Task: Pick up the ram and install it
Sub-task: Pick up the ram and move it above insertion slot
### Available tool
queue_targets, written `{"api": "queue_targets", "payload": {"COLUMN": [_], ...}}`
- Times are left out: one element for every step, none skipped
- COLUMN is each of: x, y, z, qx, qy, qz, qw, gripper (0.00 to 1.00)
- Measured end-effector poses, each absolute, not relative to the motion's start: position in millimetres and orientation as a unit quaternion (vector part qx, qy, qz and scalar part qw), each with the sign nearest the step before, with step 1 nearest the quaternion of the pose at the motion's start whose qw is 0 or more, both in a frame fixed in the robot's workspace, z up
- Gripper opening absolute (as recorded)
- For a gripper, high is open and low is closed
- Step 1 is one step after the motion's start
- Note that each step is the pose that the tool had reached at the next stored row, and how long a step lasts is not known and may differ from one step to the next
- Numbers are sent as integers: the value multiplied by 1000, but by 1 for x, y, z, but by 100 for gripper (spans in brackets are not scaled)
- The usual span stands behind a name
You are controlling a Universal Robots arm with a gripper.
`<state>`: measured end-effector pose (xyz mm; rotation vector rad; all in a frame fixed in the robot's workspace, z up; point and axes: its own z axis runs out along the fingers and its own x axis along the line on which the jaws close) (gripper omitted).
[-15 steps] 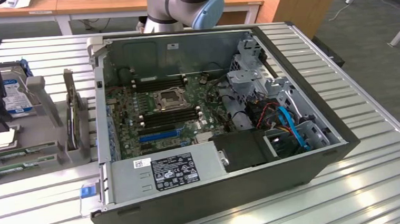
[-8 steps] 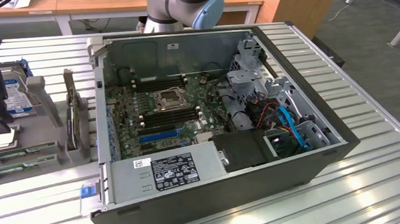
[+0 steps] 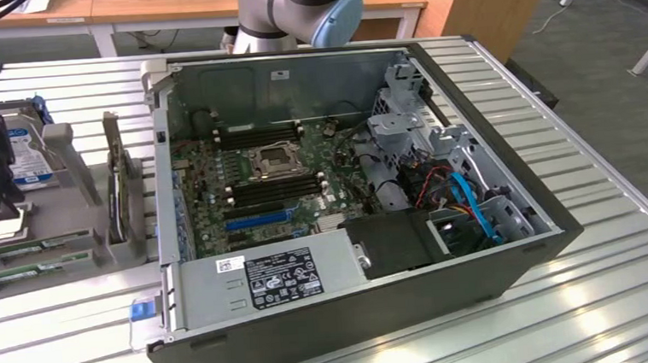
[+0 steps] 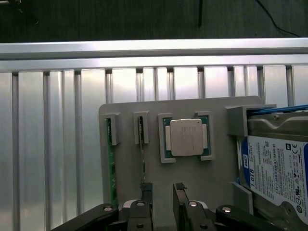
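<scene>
**Over the parts tray [image 4: 216,168], the gripper [image 4: 162,188] hangs open above the ram [image 4: 143,156]**

At the exterior view's left, the jaws are partly open and hold nothing. The ram stands on edge in its tray slot, not yet lifted. One fingertip [image 4: 146,187] sits almost directly over it instead of beside it. A second stick [image 4: 111,163] fills the neighbouring slot.

Further right, the open computer case [image 3: 294,81] shows its memory slots [image 3: 258,135].

This looks like the approach to the pick. A sound grasp calls for the fingers to straddle the thin board, clear of the second stick.
</scene>
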<state>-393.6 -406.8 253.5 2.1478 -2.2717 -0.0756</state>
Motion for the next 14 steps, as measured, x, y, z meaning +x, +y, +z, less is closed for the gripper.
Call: {"api": "queue_targets", "payload": {"x": [-394, -394, -394, -394, -394, -394, -394, -394, -394, -394, -394, -394, -394, -394], "y": [-407, -407, -407, -407, -407, -407, -407, -407, -407, -407, -407, -407, -407, -407], "z": [253, 252, 251, 251, 250, 249, 249, 248, 248, 247, 247, 247, 247, 247], "qx": [687, 687, 687, 687, 687, 687, 687, 687, 687, 687, 687, 687, 687, 687], "qy": [-726, -726, -726, -726, -726, -726, -726, -726, -726, -726, -726, -726, -726, -726], "qz": [-24, -24, -24, -24, -24, -24, -24, -24, -24, -24, -24, -24, -24, -24], "qw": [7, 7, 7, 7, 7, 7, 7, 7, 7, 7, 7, 7, 7, 7], "gripper": [31, 31, 31, 31, 31, 31, 31, 31, 31, 31, 31, 31, 31, 31]}}
